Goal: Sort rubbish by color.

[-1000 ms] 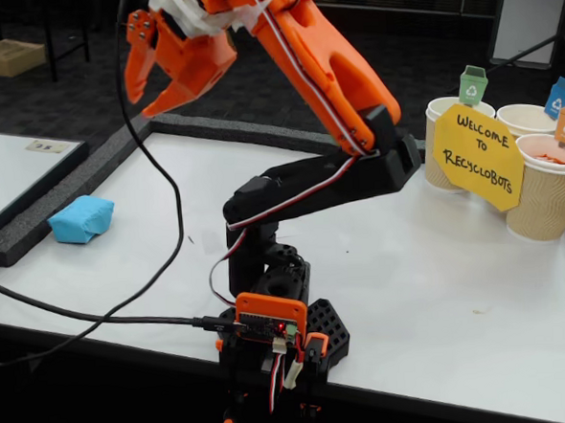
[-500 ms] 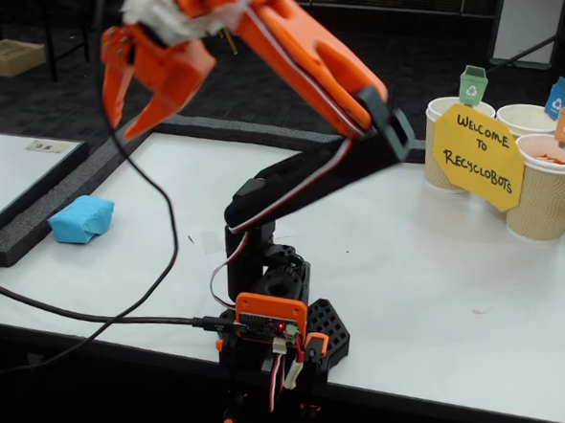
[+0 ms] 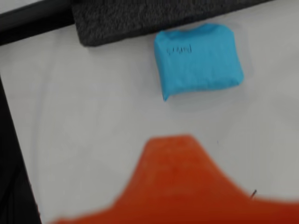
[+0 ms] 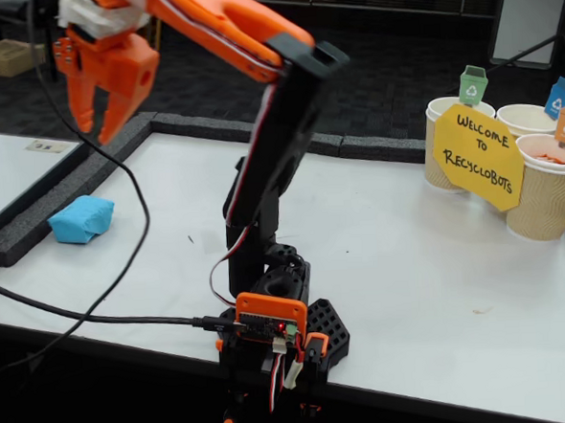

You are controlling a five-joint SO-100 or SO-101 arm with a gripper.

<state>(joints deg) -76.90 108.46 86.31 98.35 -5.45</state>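
Observation:
A light blue crumpled paper wad lies on the white table at its left edge, against the dark foam border. My orange gripper hangs high above and slightly behind it, pointing down, open and holding nothing. In the wrist view the same blue wad sits at the upper right beside the foam border. One blurred orange finger fills the bottom of that view, well clear of the wad.
Three paper cups with small coloured tags stand at the far right behind a yellow sign; something orange shows inside the front cup. The arm's base is clamped at the front edge. A black cable loops over the table's left part.
The arm has swung left and its black upper arm has risen more upright. The gripper moved from above the table's left part to above the left edge, over the blue wad, still holding nothing.

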